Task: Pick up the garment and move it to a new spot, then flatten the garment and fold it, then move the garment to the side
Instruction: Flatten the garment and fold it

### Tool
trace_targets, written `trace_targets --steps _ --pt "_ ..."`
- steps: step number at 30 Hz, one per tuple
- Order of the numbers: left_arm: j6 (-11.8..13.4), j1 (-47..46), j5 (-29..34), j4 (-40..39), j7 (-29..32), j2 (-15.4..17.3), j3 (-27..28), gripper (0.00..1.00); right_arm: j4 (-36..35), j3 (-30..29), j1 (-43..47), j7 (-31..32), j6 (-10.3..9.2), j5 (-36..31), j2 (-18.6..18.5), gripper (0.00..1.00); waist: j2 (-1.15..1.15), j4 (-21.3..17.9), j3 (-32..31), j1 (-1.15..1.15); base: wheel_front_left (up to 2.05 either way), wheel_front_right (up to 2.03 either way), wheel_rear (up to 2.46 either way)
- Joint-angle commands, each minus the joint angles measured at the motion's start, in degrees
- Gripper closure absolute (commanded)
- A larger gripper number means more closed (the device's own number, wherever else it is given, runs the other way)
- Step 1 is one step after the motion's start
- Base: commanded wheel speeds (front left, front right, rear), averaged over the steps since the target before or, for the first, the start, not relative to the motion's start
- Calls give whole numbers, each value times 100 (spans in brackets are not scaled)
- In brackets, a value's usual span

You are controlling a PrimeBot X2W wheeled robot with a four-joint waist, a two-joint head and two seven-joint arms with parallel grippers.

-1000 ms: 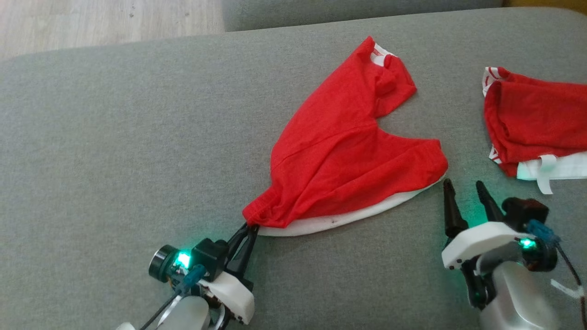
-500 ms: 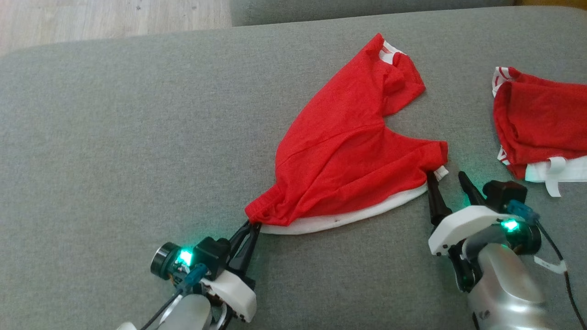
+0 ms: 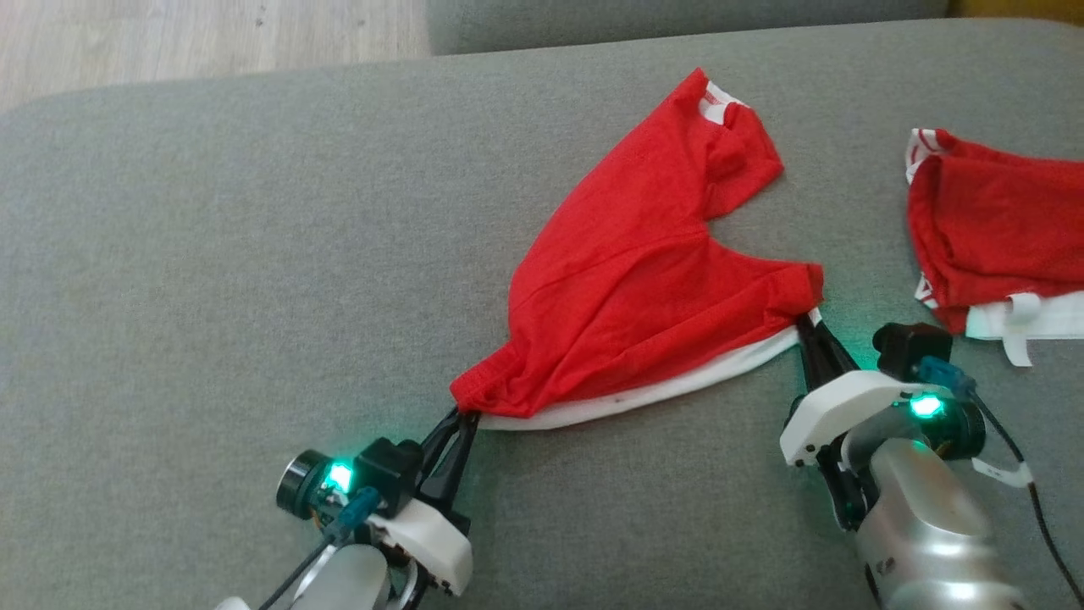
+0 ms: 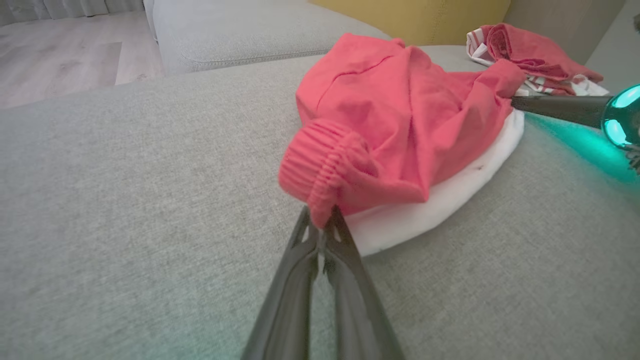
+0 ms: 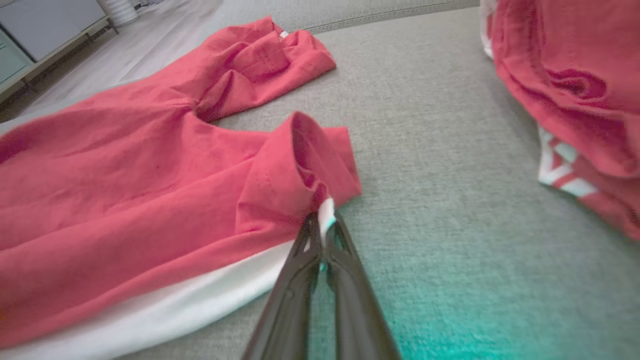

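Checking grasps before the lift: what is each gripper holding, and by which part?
Both hold the red garment: the left gripper pinches its ribbed corner, the right gripper the opposite corner at the white edge.

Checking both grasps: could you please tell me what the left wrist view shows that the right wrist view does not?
Left wrist, not right wrist: the left claw shut on the red garment's ribbed edge, and a yellow backdrop. Right wrist, not left wrist: pale furniture. Both: the right claw shut on the garment's corner, the second red garment, the grey cushion.
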Motion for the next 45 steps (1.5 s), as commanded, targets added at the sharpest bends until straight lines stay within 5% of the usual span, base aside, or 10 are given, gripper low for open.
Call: trace_targets --steps 1,11,20,28,38,45 --pt "22 -49 6 -135 -29 57 256 100 -110 127 8 -78 39 59 12 100 0 -48 -56 0 0 0 0" --pt "61 -85 -274 -678 -29 192 799 100 -1741 326 346 -156 39 511 -116 100 0 -288 -526 0 0 0 0" --pt "12 -1181 -455 -1565 372 521 994 100 -3935 551 -27 865 39 767 -547 100 0 -287 -1030 0 0 0 0" --pt "136 -2117 -640 -2621 1055 682 1304 100 -5186 551 -718 1573 39 755 -580 100 0 -214 -1242 0 0 0 0" --pt "487 -1884 -947 -3713 2154 817 1530 100 -6136 128 -403 2495 39 540 -256 100 0 -110 -1101 0 0 0 0" --pt "374 -2210 -1473 -3522 2904 842 1624 100 -5837 47 -851 2708 39 450 -230 100 0 -122 -149 0 0 0 0"
